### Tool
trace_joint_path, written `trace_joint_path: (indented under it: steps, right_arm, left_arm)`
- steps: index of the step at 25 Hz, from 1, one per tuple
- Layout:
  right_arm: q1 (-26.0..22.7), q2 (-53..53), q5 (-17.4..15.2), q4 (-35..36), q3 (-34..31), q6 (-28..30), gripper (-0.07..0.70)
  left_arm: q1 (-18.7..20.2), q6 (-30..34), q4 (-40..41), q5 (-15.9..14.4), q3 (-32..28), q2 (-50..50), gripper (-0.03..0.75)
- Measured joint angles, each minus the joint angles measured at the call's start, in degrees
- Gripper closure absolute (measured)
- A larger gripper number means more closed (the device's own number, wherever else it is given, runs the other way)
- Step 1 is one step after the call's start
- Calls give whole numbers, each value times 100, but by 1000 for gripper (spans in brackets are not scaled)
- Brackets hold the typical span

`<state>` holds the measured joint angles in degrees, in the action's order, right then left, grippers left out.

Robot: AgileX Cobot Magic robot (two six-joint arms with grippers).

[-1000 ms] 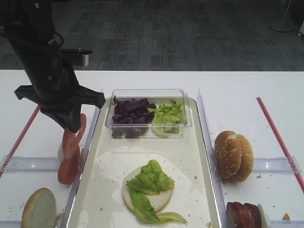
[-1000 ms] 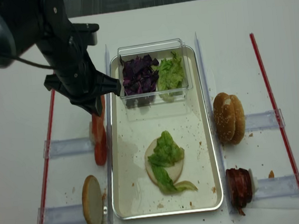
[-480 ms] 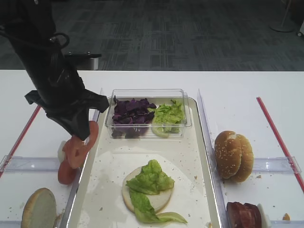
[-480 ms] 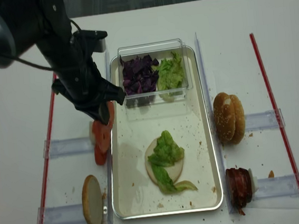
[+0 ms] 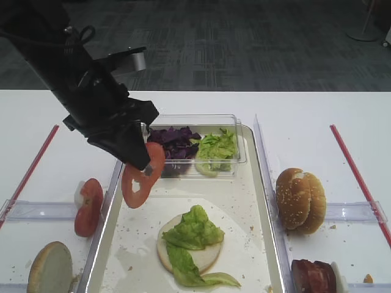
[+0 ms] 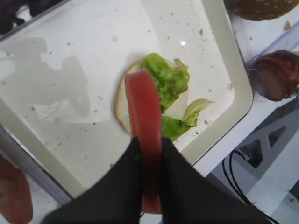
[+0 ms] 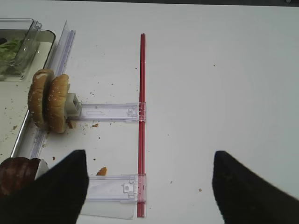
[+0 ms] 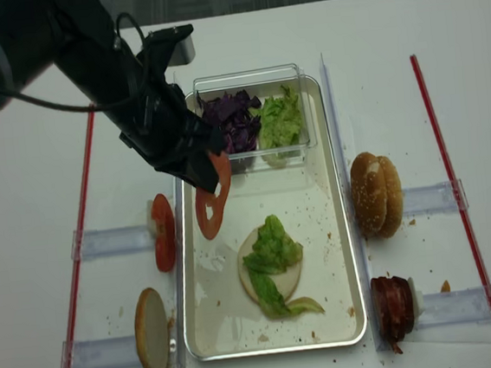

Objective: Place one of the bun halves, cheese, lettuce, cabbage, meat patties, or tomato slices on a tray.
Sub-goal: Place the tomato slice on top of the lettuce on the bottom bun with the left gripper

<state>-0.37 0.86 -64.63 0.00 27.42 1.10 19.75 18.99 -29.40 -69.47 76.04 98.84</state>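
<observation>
Metal tray [image 5: 263, 201] holds one bun half [image 5: 204, 256], cut face up, with lettuce [image 5: 194, 231] piled on it and a leaf trailing toward the near edge; crumbs on the tray floor. Clear plastic box [image 5: 192, 120] sits at the tray's far end, purple cabbage [image 5: 169, 141] in its left part, more lettuce in its right part. Left gripper [image 5: 139, 163] is clamped tight on one tomato slice [image 5: 142, 178], lifted above the tray's left side, just left of the bun half. Slice hangs nearly on edge, flat face toward the camera in the high view, long axis running down and slightly left from the jaws; left wrist view shows it edge-on over the bun. Left of the tray: tomato slices [image 5: 89, 206] standing on edge on a clear holder, count unclear, and one bun half [image 5: 50, 267] standing on edge. Right of the tray: two bun halves [image 5: 300, 200] upright side by side, dark maroon slices [image 5: 313, 276] below them. Right gripper [image 7: 149, 186] spread wide over bare table, holding nothing.
</observation>
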Motion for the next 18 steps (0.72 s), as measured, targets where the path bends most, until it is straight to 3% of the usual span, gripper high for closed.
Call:
trace_joint_path:
  steps: [18]
  right_arm:
    - [0,0,0,0,0,0,61]
  left_arm:
    - [0,887,-1506,13,-299,0,669]
